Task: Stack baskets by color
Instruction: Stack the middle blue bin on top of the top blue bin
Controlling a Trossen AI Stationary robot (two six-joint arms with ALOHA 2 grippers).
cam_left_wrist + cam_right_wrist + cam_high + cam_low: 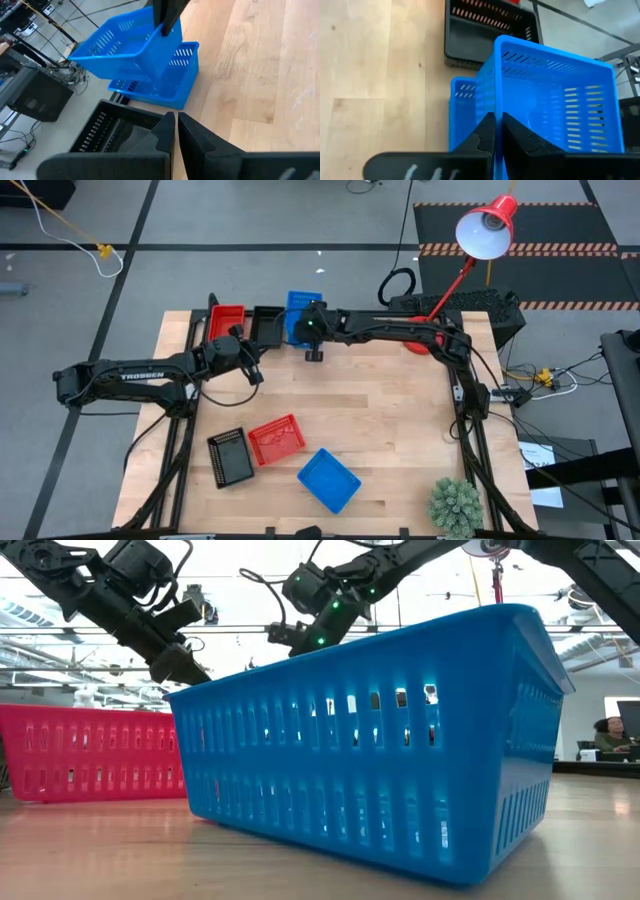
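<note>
At the table's far edge my right gripper (312,332) is shut on a blue basket (555,95). It is tilted over a second blue basket (172,87) that rests on the table. Beside these stand a black basket (266,323) and a red basket (226,319). My left gripper (257,373) hangs shut over the table just in front of the black basket (112,132) and touches nothing. Near the front edge lie a black basket (230,456), a red basket (277,438) and a blue basket (328,479). My right gripper pinches one side wall of the upper blue basket (492,95) at its rim, one finger inside and one outside. The fingers (165,17) slant down from the table's right. The basket is tilted over the lower blue basket; whether the two touch I cannot tell.
A red lamp (487,225) leans over the far right corner and a small green plant (455,505) stands at the near right corner. Bare wood lies in the middle of the table (380,410). In the low view the near blue basket (380,740) fills the foreground.
</note>
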